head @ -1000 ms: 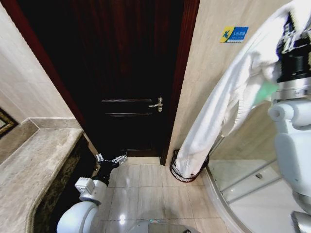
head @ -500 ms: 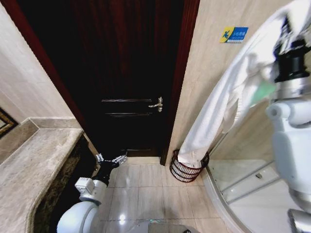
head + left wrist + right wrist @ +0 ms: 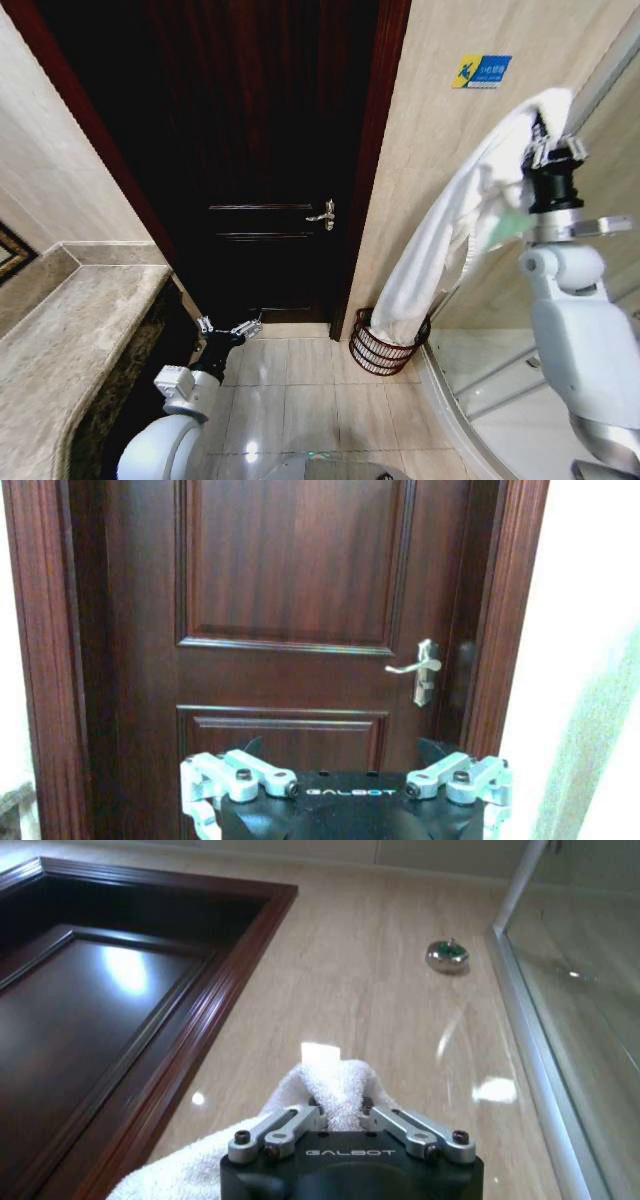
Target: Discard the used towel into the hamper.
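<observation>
Head camera looks down at the door (image 3: pixel 265 150); left wrist faces it closer

The right hand (image 3: pixel 339 1119) pinches a white towel (image 3: pixel 330 1087) near the dark door frame (image 3: pixel 215 997) and beige wall (image 3: pixel 370 975)

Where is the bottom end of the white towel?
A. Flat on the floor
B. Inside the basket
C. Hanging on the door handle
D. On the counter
B: the towel hangs from the right gripper and its low end dips inside the basket.
</observation>
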